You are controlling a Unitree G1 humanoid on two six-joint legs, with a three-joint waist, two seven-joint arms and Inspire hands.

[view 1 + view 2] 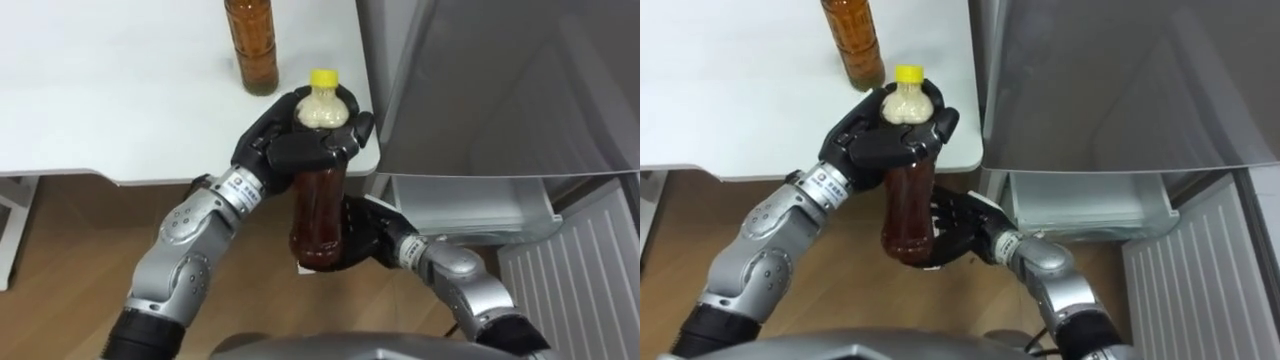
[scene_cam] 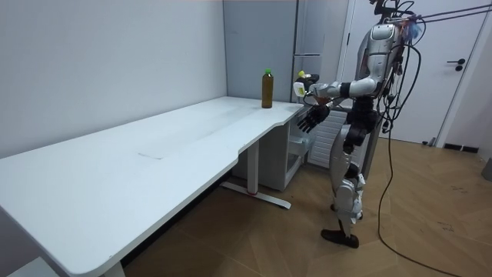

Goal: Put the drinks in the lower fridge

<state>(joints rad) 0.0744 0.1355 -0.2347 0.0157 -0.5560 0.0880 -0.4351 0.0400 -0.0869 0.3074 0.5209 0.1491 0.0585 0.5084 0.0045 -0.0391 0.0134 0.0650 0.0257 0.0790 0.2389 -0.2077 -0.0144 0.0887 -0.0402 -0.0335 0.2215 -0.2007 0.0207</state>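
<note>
The left hand is curled round the neck of the yellow-capped bottle, just off the table; the right hand is spread open near its base. The second bottle stands on the table, and the lower fridge on the right is open, so I judge both drinks remain to be placed.

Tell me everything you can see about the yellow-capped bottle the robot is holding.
The yellow-capped bottle looks like clear plastic, filled with dark reddish-brown drink, pale and frothy at the neck under its closed cap. It is held roughly upright in the air, just off the white table's corner, beside the fridge. The left hand has its fingers curled round the bottle's shoulder. The open right hand spreads behind its base; contact there is unclear.
</note>
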